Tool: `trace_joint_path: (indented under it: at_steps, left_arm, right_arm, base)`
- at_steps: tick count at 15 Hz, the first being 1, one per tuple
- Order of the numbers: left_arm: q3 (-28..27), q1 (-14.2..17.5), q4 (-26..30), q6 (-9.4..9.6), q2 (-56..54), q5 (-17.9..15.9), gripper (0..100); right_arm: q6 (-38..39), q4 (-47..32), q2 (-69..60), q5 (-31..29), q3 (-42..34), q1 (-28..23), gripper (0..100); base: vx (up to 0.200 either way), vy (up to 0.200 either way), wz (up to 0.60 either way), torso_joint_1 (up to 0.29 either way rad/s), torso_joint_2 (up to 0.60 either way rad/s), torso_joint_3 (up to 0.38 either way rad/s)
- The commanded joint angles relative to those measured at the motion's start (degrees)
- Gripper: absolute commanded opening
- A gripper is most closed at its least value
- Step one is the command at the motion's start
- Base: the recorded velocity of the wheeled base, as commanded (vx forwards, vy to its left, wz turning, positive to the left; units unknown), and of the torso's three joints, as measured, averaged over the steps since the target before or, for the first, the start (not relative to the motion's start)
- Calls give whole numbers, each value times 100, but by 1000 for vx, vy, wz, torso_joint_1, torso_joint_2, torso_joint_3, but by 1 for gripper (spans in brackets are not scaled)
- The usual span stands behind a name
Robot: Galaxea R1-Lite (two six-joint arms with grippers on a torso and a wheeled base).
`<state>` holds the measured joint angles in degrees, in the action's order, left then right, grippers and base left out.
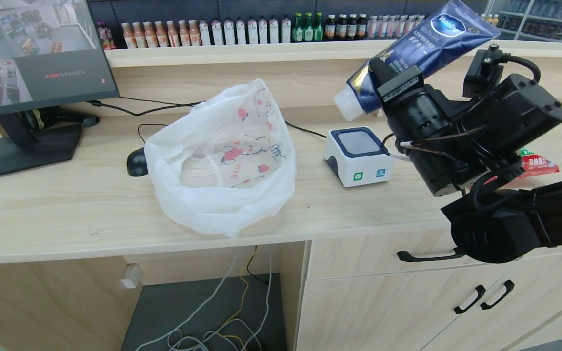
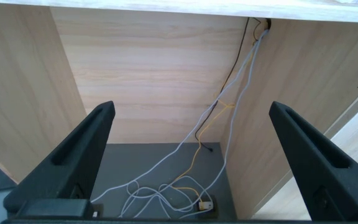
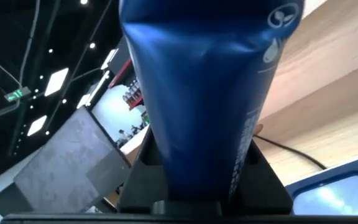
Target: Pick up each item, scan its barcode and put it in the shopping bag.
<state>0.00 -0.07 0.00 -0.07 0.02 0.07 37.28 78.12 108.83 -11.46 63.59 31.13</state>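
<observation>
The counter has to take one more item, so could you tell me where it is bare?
Bare counter lies between the monitor stand and the shopping bag, and along the front edge before the scanner. Crowded right of the scanner: right gripper, blue tube, red packet.

A wooden counter (image 1: 66,214) is carrying a monitor (image 1: 22,141) at its left end, a black mouse (image 1: 137,162) just beside a white bag (image 1: 222,161), a scanner (image 1: 357,156) right of the bag, and 1 red packet (image 1: 537,164) farther right

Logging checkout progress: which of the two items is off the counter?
The blue tube, gripped by the right pincer in the air, with its cap tilted down toward the scanner. The red packet lies on the counter beside that arm.
</observation>
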Motion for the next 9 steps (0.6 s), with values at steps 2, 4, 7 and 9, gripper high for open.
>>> trace_joint_path:
  at_steps: [2,4,7,9]
  left_arm:
    - [0,-1,0,-1,-2,1,100]
    - [0,7,0,-1,-2,1,100]
    - [0,7,0,-1,-2,1,100]
    - [0,7,0,-1,-2,1,100]
  right_arm:
    - [377,2,51,3,-13,-2,0]
    - [579,-16,104,3,-4,7,0]
    - [1115,-148,200,-5,31,7,0]
    - [1423,-323,244,-5,84,-37,0]
  base:
    - [0,0,0,0,0,0]
    - [0,0,0,0,0,0]
    - [0,0,0,0,0,0]
    - [0,0,0,0,0,0]
